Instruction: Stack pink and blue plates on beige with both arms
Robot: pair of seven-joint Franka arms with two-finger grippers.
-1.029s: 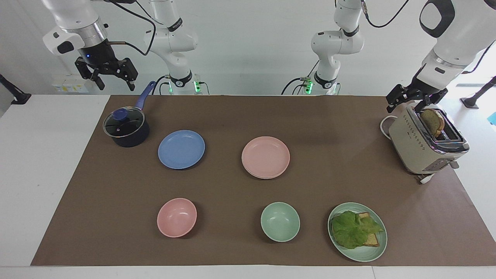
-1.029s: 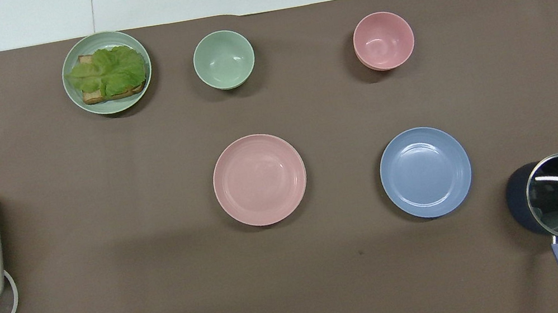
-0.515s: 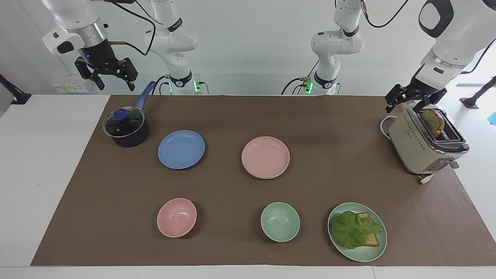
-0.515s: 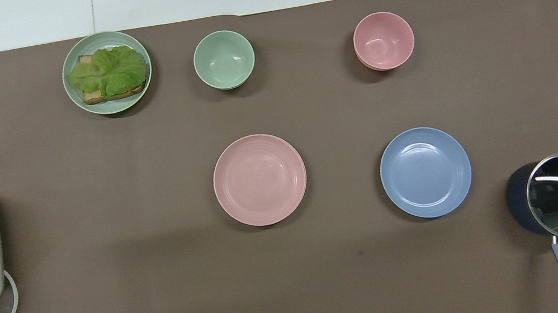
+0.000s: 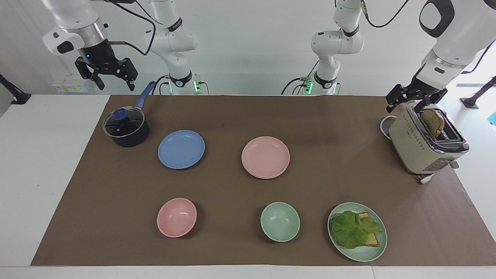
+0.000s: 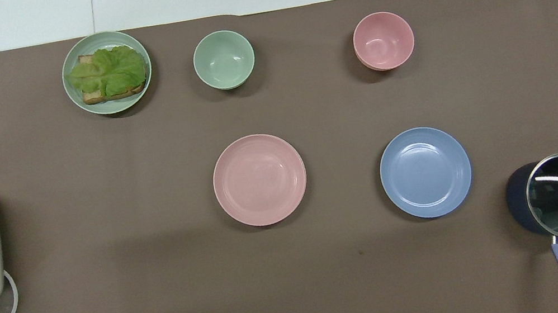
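**Two plates wait on the worktop, both arms hold off**

The pink plate [image 5: 265,155] lies flat near the middle of the brown mat [image 5: 232,116]. A second, paler rim peeks out under its edge. This may be the beige plate already beneath it, but I cannot tell for sure. The blue plate [image 5: 181,149] lies on its own beside the pink one, toward the right arm's end, and the two do not touch.

Over the last second almost nothing has changed. No plate has moved, and both arms have barely drifted. By the look of things, the blue plate is still to be lifted.

The right tool [image 5: 115,82] hangs in the air above the worktop's edge, near a lidded dark pot [image 5: 126,128]. Its fingers are apart and empty. The left tool [image 5: 409,101] hovers just over a toaster [image 5: 420,145] with a slice of bread in it. Its fingers are also apart and hold nothing.

Farther from the robots sit a pink bowl [image 5: 176,217], a green bowl [image 5: 279,221] and a green plate [image 5: 364,254] with lettuce on toast.
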